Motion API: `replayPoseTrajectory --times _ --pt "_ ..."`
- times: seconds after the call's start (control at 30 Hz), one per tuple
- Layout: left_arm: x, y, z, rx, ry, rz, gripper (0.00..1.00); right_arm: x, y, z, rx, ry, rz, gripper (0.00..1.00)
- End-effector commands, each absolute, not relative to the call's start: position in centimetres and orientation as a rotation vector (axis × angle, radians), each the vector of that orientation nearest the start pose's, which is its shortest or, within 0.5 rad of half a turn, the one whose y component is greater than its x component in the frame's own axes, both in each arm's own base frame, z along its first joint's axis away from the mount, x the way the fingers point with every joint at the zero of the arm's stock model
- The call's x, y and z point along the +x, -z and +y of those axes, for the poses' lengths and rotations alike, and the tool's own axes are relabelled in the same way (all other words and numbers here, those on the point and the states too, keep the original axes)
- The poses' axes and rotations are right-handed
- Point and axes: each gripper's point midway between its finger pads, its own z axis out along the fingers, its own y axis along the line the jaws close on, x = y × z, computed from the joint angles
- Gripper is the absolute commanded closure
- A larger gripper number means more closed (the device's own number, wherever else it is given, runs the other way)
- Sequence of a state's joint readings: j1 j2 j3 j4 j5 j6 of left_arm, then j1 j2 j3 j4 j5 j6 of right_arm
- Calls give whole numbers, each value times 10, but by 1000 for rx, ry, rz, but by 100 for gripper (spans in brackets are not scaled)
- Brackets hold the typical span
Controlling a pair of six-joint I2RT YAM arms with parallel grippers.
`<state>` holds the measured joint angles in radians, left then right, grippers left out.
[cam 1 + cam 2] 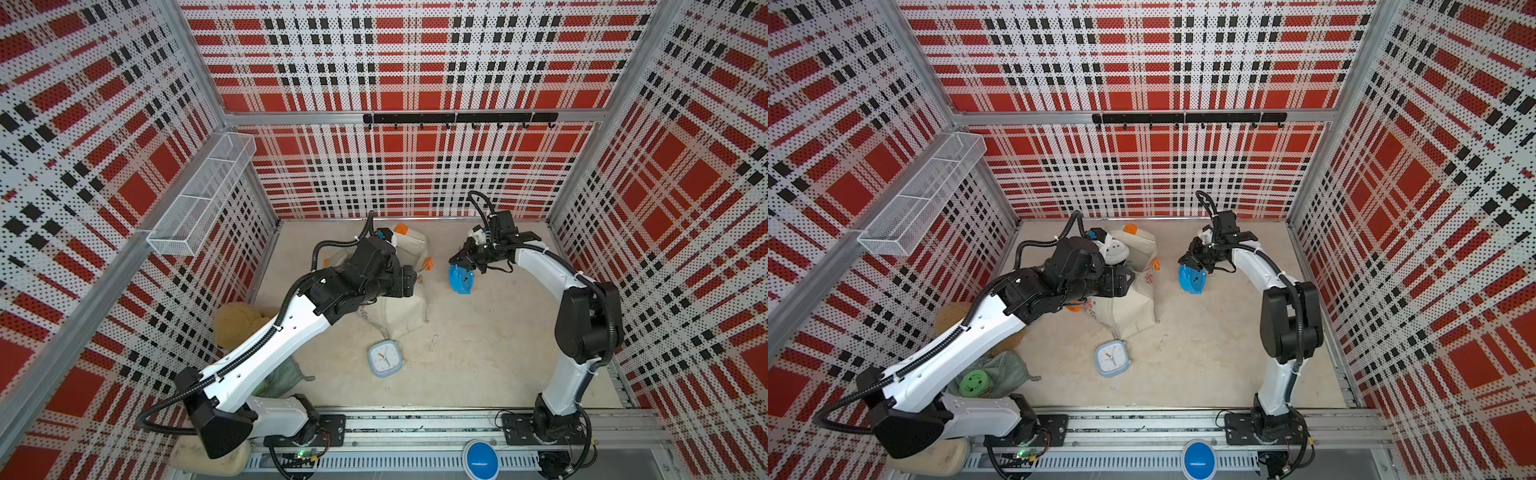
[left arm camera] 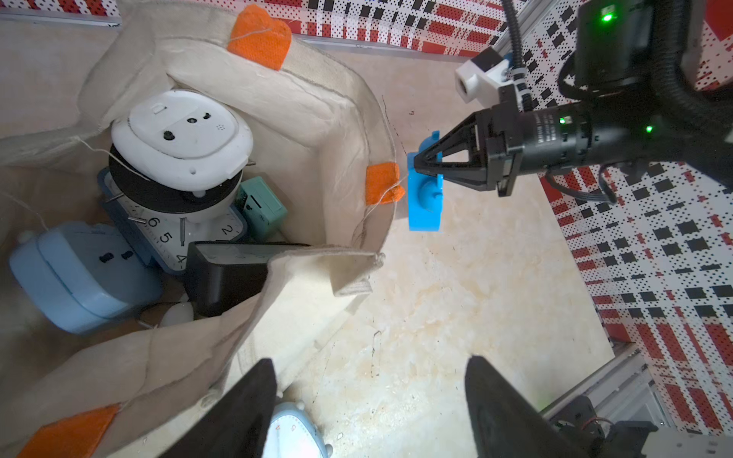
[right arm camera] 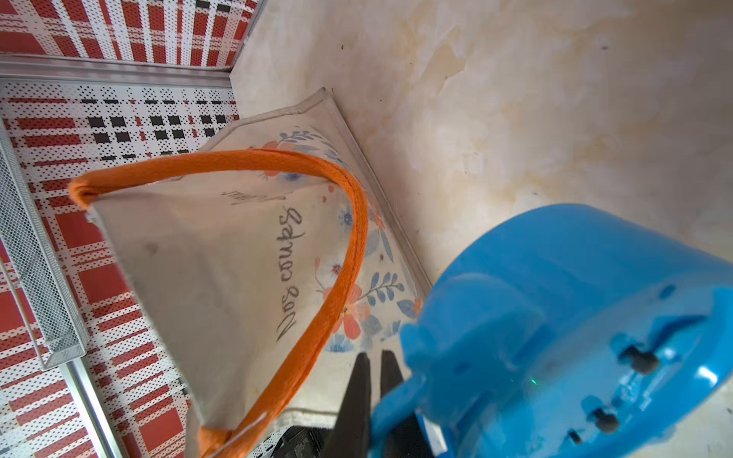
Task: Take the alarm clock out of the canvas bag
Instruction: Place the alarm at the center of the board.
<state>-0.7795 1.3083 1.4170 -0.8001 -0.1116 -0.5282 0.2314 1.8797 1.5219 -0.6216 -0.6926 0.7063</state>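
The cream canvas bag [image 1: 405, 322] with orange handles [image 3: 349, 238] lies on the table, mouth open, under my left arm. Inside it the left wrist view shows several clocks: a white round one [image 2: 182, 138], a blue-framed dial [image 2: 170, 238], a teal one [image 2: 263, 206], a pale blue one [image 2: 75, 273] and a black one [image 2: 226, 277]. My left gripper [image 2: 369, 366] is open above the bag. To the right of the bag, my right gripper [image 1: 456, 262] is shut on the top of a bright blue alarm clock [image 1: 461, 281].
A pale blue square clock [image 1: 385, 358] lies face up on the table in front of the bag. A tan cloth [image 1: 237, 318] and a green item in a mesh pouch [image 1: 973, 382] sit at the left. On the left wall hangs a wire basket [image 1: 199, 195].
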Motion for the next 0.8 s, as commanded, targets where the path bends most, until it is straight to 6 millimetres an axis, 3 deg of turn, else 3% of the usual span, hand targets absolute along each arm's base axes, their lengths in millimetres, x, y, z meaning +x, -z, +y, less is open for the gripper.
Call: replayPoseTrajectory --times 0.0,0.37,0.43,0.6,0.77 --pt "286 -312 -255 207 572 2278 22 445 -183 238 236 -1315 2561 97" --pt "286 -313 -259 208 578 2275 22 463 -172 285 187 -1377 2528 93" --pt "286 -314 -258 204 580 2271 22 463 -168 284 190 -1364 2535 89" --pt "285 -314 -258 198 582 2270 22 455 -148 271 217 -1248 2596 69" --pt "284 -316 -259 193 588 2267 22 446 -133 258 248 -1150 2642 66"
